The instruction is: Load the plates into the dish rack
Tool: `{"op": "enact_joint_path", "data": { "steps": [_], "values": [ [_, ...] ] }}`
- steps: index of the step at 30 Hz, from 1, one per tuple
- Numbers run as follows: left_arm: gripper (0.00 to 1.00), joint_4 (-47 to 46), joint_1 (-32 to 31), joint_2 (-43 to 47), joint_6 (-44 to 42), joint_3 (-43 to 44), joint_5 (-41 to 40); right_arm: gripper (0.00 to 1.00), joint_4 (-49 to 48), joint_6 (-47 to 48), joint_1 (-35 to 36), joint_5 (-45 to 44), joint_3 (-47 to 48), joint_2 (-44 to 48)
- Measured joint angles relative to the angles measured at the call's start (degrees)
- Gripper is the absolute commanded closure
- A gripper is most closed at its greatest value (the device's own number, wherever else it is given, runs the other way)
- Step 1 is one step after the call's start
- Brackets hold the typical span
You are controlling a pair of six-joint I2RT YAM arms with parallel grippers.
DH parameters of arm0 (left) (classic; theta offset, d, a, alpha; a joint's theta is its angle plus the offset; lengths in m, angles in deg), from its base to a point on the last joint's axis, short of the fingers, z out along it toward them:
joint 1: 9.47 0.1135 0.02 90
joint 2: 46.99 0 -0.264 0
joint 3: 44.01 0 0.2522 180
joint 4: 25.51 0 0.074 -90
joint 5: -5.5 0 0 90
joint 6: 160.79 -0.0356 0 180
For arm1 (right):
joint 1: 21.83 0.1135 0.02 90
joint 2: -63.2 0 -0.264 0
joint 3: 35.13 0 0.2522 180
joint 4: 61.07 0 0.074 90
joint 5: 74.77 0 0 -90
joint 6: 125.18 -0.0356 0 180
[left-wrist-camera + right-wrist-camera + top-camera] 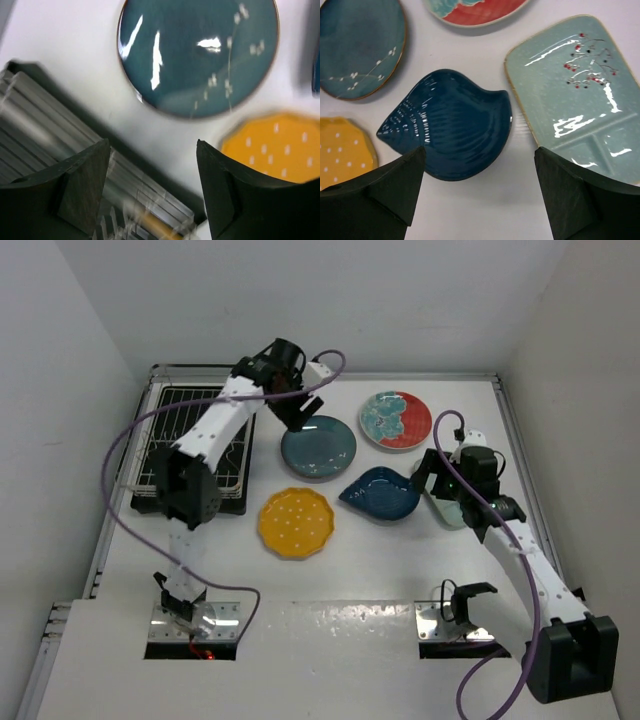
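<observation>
All five plates lie flat on the white table. The round dark teal plate is in the middle, with the red-and-turquoise plate to its right. The scalloped yellow plate and the dark blue leaf plate lie nearer. The pale mint plate is partly under my right arm. The wire dish rack stands at the left in its black tray. My left gripper is open and empty between rack and teal plate. My right gripper is open and empty between the leaf and mint plates.
White walls close in the table on three sides. A raised rail runs along the right edge. Purple cables loop from both arms. Two cut-outs with brackets sit at the near edge by the arm bases.
</observation>
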Motion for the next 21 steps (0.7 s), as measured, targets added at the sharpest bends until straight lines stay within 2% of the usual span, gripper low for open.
{"op": "enact_joint_path", "data": {
  "steps": [3, 6, 9, 14, 16, 19, 21],
  "values": [
    [0.16, -0.48, 1.81, -11.52, 4.59, 7.74, 3.5, 0.12, -0.31, -0.31, 0.0, 2.93, 0.31, -1.11],
    [0.12, -2.19, 3.93, -18.91, 9.79, 8.28, 5.03, 0.12, -0.79, -1.62, 0.17, 4.76, 0.13, -1.66],
    [0.07, -5.44, 5.49, -22.51, 13.88, 7.17, 4.96, 0.13, -1.88, -3.28, 0.28, 6.36, 0.0, -1.66],
    [0.07, -10.91, 7.34, -23.61, 17.55, 5.44, 6.27, 0.13, -2.71, -4.85, 0.59, 8.46, 0.0, -1.66],
    [0.1, -13.14, 7.65, -23.58, 18.67, 3.34, 7.85, 0.12, -2.62, -4.98, 0.7, 8.76, 0.0, -1.66],
    [0.24, -15.02, 8.04, -23.28, 19.67, -1.01, 10.84, 0.12, -2.23, -4.94, 0.81, 8.57, 0.0, -1.6],
    [0.39, -16.31, 8.24, -22.8, 19.91, -2.78, 13.77, 0.11, -1.55, -4.7, 1.03, 7.69, 0.0, -1.09]
  ]
}}
